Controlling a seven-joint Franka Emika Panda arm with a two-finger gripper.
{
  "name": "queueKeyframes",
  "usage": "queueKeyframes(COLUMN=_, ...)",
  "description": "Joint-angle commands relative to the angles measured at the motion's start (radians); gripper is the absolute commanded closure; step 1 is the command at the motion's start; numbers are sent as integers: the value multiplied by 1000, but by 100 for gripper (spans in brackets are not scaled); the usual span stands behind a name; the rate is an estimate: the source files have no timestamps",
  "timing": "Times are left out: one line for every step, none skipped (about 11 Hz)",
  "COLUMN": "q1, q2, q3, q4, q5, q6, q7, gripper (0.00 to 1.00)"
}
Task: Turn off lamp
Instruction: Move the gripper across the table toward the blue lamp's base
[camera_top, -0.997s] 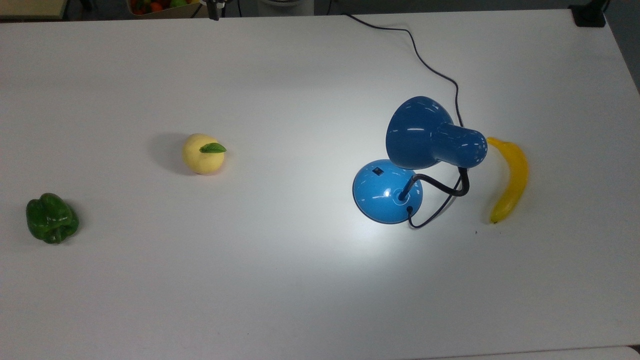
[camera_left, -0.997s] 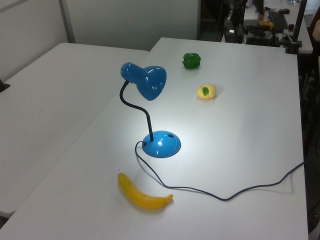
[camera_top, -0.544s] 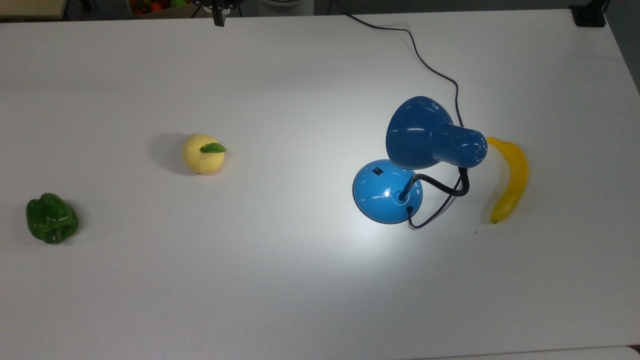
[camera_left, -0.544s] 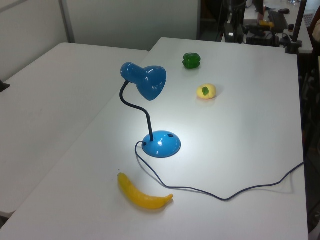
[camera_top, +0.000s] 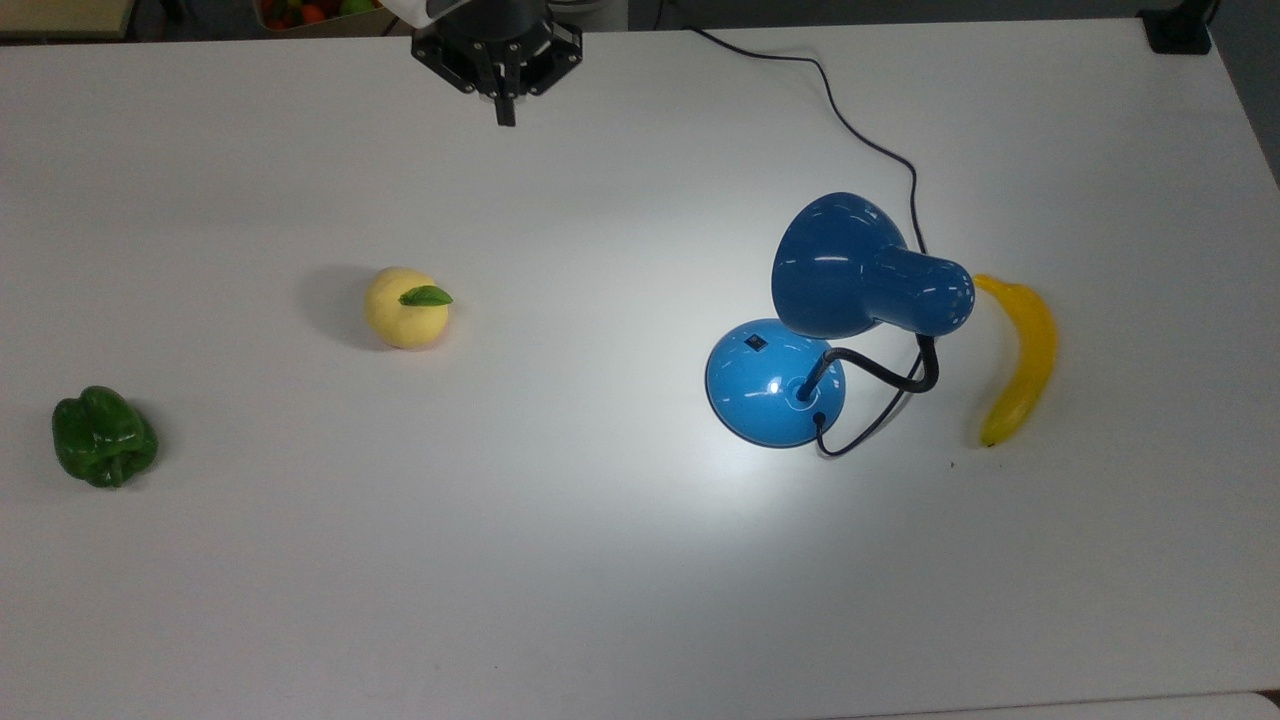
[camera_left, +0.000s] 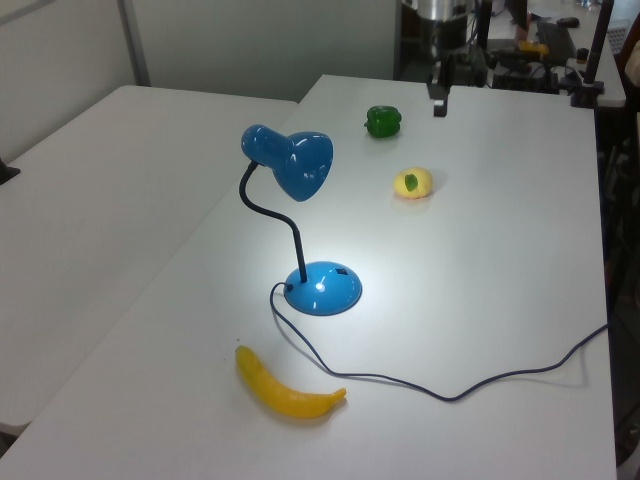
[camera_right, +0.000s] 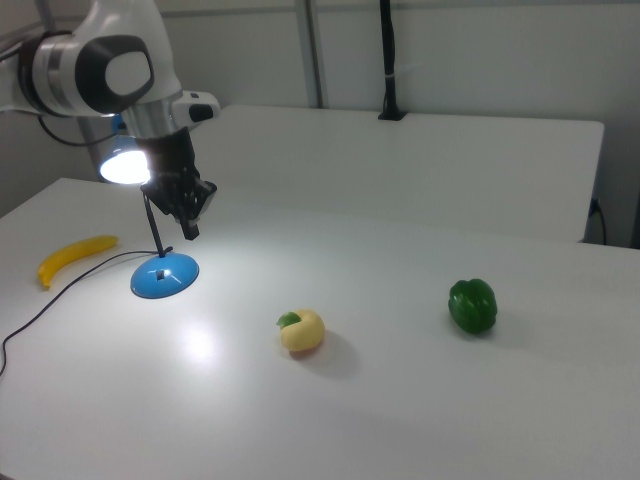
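The white worktop (camera_top: 600, 560) carries everything, and a bright pool of light on it shows the task is undone; the robot arm (camera_right: 100, 70) reaches in over the far edge in the top view, and its pincer (camera_top: 504, 115) hangs above bare surface with the fingers drawn together to one narrow point, holding nothing. The lamp (camera_top: 870, 275) stands toward the top view's right, lit, its blue shade leaning over the round blue base (camera_top: 765, 385), from which the black cord (camera_top: 860, 140) trails off to the far edge; a banana (camera_top: 1020, 360) lies just beside the lamp on the top view's right, a yellow fruit with a leaf (camera_top: 405, 308) sits well apart to the top view's left, and a green pepper (camera_top: 103, 436) farther left again. The small black switch (camera_top: 756, 342) sits on the base's dome, clear of the shade's rim. I judge this the approach stage; the next move calls for crossing to the base, coming down beside the shade without knocking it, and pressing the switch with the closed tip.
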Motion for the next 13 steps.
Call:
queueKeyframes(q1=48, q2=25, q3=-2, q4=-38, q5=14, q6=125, q7=-26, gripper=100)
queueKeyframes(q1=59, q2=36, q3=2, q4=-42, q5=14, q6=135, q7=-26, gripper=100)
queueKeyframes(q1=65, q2=43, q3=16, q4=-42, q5=14, q6=139, q7=-27, gripper=100)
queueKeyframes(q1=66, q2=59, q3=33, q4=-40, q5=14, q6=139, q7=-34, gripper=100)
queueKeyframes(q1=66, q2=66, q3=54, q4=-40, q5=12, q6=140, q7=-35, gripper=100)
queueKeyframes(q1=66, q2=71, q3=67, q4=-42, q5=12, q6=157, q7=-35, gripper=100)
queueKeyframes(q1=71, q2=80, q3=76, q4=-48, q5=12, q6=197, q7=-35, gripper=100)
queueKeyframes(q1=82, q2=89, q3=82, q4=-63, q5=12, q6=233, q7=-35, gripper=100)
queueKeyframes(q1=92, q2=108, q3=85, q4=-69, q5=11, q6=272, q7=-35, gripper=100)
queueKeyframes(q1=103, q2=121, q3=85, q4=-75, q5=6, q6=302, q7=-35, gripper=100)
queueKeyframes(q1=118, q2=140, q3=87, q4=-80, q5=3, q6=329, q7=-35, gripper=100)
queueKeyframes(q1=128, q2=155, q3=87, q4=-80, q5=0, q6=355, q7=-35, gripper=100)
queueKeyframes(q1=132, q2=175, q3=87, q4=-81, q5=-1, q6=385, q7=-35, gripper=100)
